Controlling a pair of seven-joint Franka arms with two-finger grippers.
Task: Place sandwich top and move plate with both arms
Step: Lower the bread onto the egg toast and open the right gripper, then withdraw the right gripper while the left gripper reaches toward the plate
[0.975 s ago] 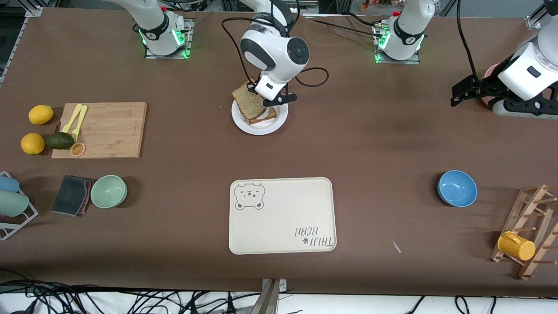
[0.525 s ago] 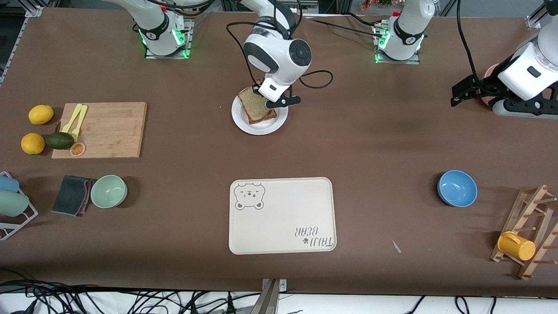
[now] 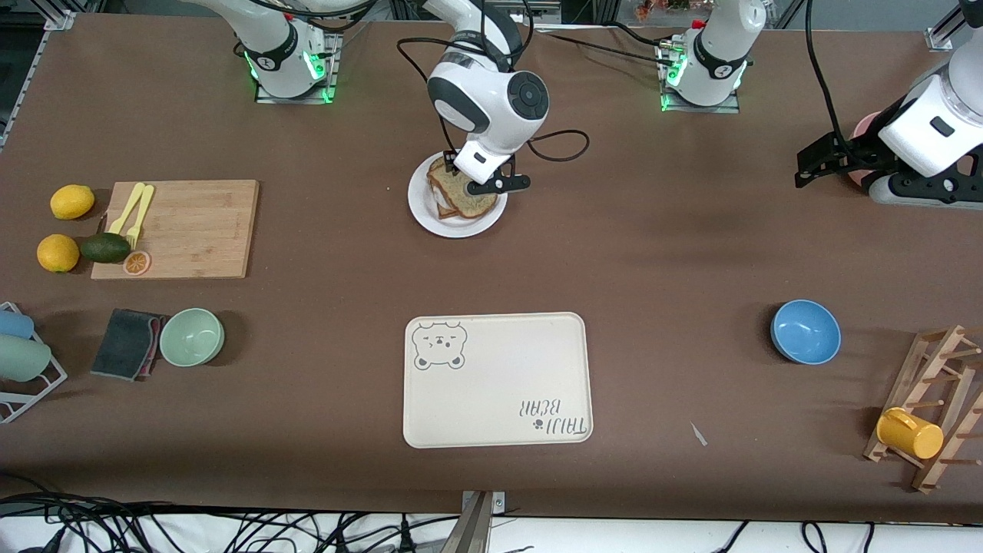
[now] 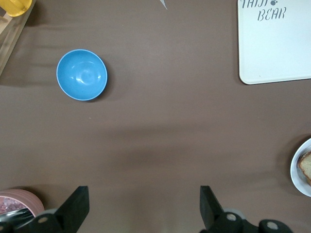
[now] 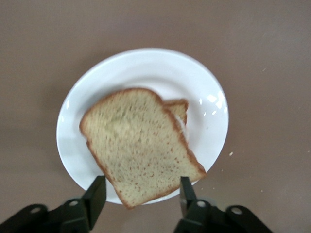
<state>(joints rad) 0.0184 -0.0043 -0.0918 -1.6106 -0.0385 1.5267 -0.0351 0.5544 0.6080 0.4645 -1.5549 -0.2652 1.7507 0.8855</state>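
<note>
The sandwich top [image 3: 461,192] lies flat on a lower slice [image 5: 177,107] on the white plate [image 3: 430,219], between the two arm bases. In the right wrist view the top slice [image 5: 141,150] covers most of the lower one, and the plate [image 5: 146,68] rims both. My right gripper [image 3: 478,173] hangs well above the plate, open, its fingers [image 5: 95,196] standing apart on either side of the slice's edge. My left gripper [image 3: 814,161] waits open and empty over bare table at the left arm's end; it also shows in the left wrist view [image 4: 143,208].
The cream bear tray [image 3: 498,379] lies nearer the front camera than the plate. A blue bowl [image 3: 805,330] and a wooden rack with a yellow mug [image 3: 910,432] sit toward the left arm's end. A cutting board [image 3: 180,228], fruit and a green bowl [image 3: 191,336] sit toward the right arm's end.
My right gripper brought the tilted top slice down onto the lower slice on the plate and opened. The slice now lies flat. The left arm has not moved.
</note>
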